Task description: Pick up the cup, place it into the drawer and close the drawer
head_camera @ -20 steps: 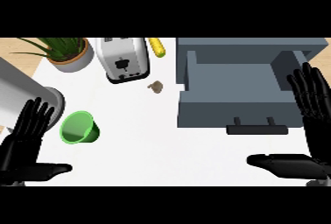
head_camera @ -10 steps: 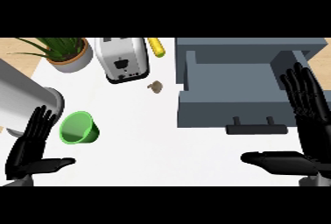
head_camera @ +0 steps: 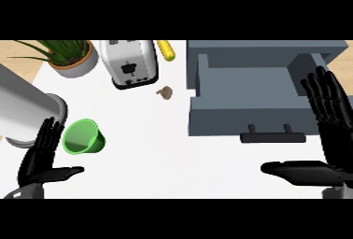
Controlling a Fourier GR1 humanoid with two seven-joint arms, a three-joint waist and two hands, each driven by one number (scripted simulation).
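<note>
Green plastic cup [head_camera: 84,137]: stands on the white counter [head_camera: 172,158], mouth up, long axis near vertical, just beside the left hand [head_camera: 40,161]. Grey open drawer [head_camera: 248,88]: well apart. Left hand and right hand [head_camera: 334,151]: fingers straight, thumbs out, holding nothing.

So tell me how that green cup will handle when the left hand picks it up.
The green cup looks thin-walled and empty, so probably light and stiff. Its smooth, tapered sides might slip in the left hand; its round body could roll if knocked over.
</note>
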